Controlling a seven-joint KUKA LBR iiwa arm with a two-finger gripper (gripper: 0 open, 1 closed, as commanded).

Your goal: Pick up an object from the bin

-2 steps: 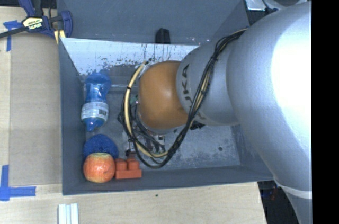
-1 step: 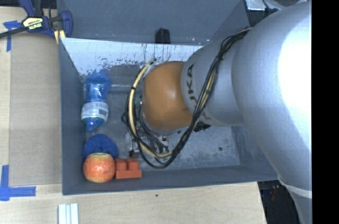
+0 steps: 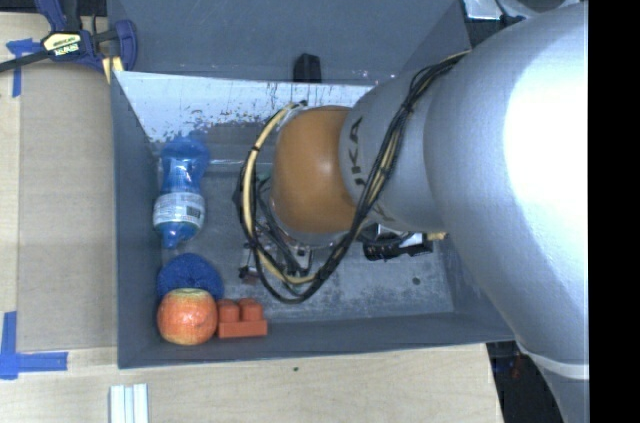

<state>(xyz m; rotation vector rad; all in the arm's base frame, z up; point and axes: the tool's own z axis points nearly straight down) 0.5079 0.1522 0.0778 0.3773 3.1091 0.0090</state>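
My gripper [image 3: 258, 263] is low in the middle of the bin; little of it shows besides dark parts under the arm's orange cover. Just below and left of it, an orange-red block [image 3: 242, 320] lies against the bin's near wall. Beside the block, in the near left corner, sits a red-and-yellow apple [image 3: 187, 316]. A round dark blue thing [image 3: 190, 273] lies right behind the apple. A blue plastic bottle [image 3: 180, 191] with a white label lies along the left wall, to the left of the gripper.
The big grey arm covers the right half of the bin. Its orange cover and looped cables hang over the bin's middle. A bare strip of floor lies between the bottle and the cover.
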